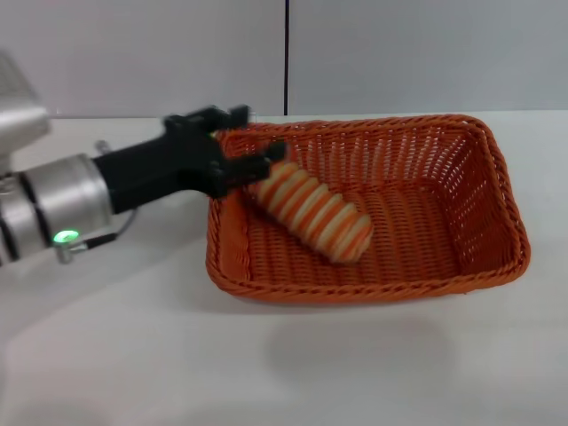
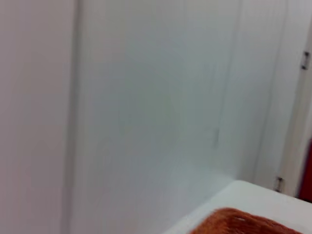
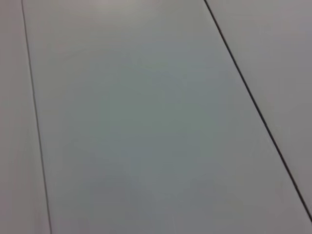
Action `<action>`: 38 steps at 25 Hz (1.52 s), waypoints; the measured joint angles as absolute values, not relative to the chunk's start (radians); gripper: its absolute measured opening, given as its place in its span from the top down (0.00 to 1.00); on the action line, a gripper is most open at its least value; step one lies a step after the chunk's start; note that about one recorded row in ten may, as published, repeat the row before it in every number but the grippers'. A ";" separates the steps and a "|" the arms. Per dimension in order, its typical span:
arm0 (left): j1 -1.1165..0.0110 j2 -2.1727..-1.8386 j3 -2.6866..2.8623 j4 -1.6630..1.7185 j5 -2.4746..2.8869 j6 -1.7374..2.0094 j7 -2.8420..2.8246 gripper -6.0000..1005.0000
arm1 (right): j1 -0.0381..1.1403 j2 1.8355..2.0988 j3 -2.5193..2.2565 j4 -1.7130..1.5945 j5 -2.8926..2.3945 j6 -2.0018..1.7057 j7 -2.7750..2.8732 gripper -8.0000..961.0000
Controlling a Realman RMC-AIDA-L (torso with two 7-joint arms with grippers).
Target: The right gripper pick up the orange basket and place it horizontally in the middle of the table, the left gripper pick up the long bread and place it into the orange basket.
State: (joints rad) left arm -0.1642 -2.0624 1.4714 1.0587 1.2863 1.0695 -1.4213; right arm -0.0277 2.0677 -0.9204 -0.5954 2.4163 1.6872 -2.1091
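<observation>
The orange basket (image 1: 444,195) lies lengthwise across the middle of the white table (image 1: 133,355). Inside its left half rests the long bread (image 1: 312,211), striped orange and cream and lying at a slant on the basket floor. My left gripper (image 1: 259,133) reaches over the basket's left rim, open, with its lower finger (image 1: 266,160) right beside the bread's upper end and nothing between the fingers. In the left wrist view only a bit of the basket rim (image 2: 243,225) and the table corner (image 2: 263,197) show. The right gripper is out of view.
A pale wall with a dark vertical seam (image 1: 287,53) stands behind the table. The right wrist view shows only pale wall panels with thin seams (image 3: 253,97).
</observation>
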 joint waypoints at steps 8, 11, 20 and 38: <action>-0.082 -2.062 1.162 0.935 1.204 1.281 -1.271 0.20 | -0.021 2.069 -0.906 -0.578 2.414 1.685 -2.133 0.31; -0.079 -2.062 1.031 0.834 1.180 1.391 -1.200 0.20 | -0.001 2.067 -0.889 -0.550 2.409 1.674 -2.135 0.31; -0.062 -2.060 0.659 0.485 1.160 1.652 -0.896 0.21 | 0.073 2.073 -0.839 -0.479 2.391 1.634 -2.192 0.31; -0.057 -2.061 0.602 0.328 1.154 1.693 -0.758 0.23 | 0.220 2.074 -0.744 -0.310 2.391 1.589 -2.315 0.31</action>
State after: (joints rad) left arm -0.0569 -2.0611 0.6015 0.3279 1.1545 1.6928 -0.7577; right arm 0.2204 2.0740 -0.7439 -0.3095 2.3907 1.5889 -2.3150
